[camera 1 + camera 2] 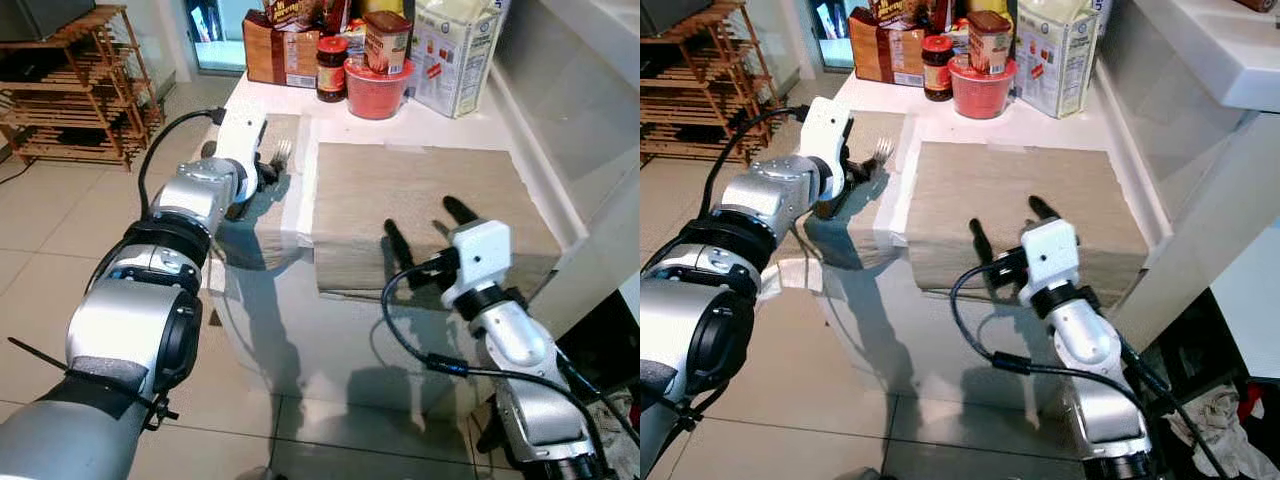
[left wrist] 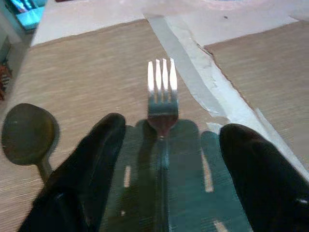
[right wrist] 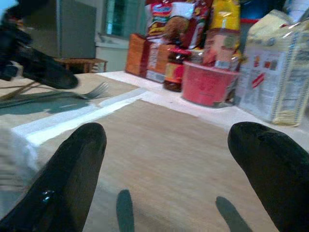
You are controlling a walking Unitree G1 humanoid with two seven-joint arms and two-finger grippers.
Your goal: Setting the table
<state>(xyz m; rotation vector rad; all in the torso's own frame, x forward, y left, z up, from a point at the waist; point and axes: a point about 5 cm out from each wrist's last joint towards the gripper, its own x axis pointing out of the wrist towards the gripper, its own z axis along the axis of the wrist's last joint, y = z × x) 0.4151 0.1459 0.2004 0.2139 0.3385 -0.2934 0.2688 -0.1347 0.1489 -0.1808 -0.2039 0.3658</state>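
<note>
A silver fork (image 2: 162,92) lies on the left woven placemat (image 2: 87,72), tines pointing to the back of the table. My left gripper (image 2: 174,128) is open and low over the fork's handle, one finger on each side, not touching it. A spoon (image 2: 26,133) lies on the same mat just outside one finger. From the head, the left gripper (image 1: 262,175) is at the table's left side with the fork (image 1: 283,152) past its tips. My right gripper (image 1: 423,218) hovers open and holds nothing over the front of the bare right placemat (image 1: 420,180).
Groceries crowd the table's back edge: a brown box (image 1: 280,50), a dark jar (image 1: 331,68), a red bowl (image 1: 377,92) and a white bag (image 1: 455,50). A wooden rack (image 1: 80,90) stands on the floor to the left. A white counter (image 1: 590,120) rises at the right.
</note>
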